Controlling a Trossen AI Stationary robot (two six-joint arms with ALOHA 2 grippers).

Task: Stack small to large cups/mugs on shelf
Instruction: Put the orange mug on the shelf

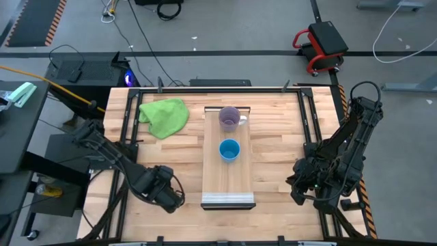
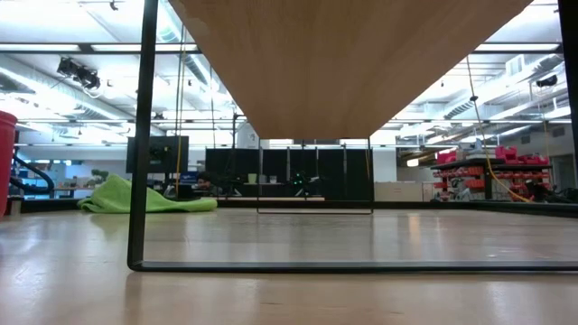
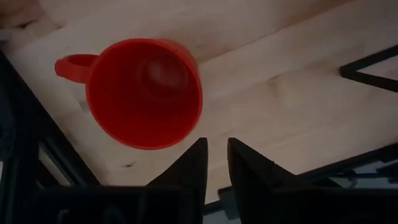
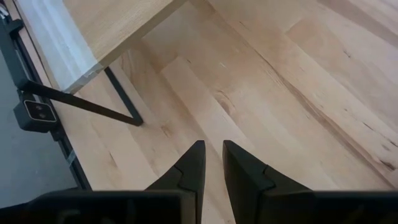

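The shelf (image 1: 229, 178) is a long light-wood board raised on black legs, with a grey strip (image 1: 229, 200) at its near end. The purple mug (image 1: 230, 117) stands on the shelf's far part, and the blue cup (image 1: 229, 149) stands just nearer. The red mug (image 3: 143, 93) stands upright on the table at the near left. It also shows at the left edge of the low view (image 2: 7, 162). My left gripper (image 3: 214, 155) hovers slightly open just beside and above the red mug, touching nothing. In the high view my left gripper (image 1: 167, 195) hides the red mug. My right gripper (image 4: 211, 155) is slightly open over bare table at the near right.
A green cloth (image 1: 164, 116) lies at the far left of the table, left of the shelf. The shelf's black leg frame (image 2: 135, 181) stands on the table. A black rail frame (image 1: 311, 137) runs along the table's sides.
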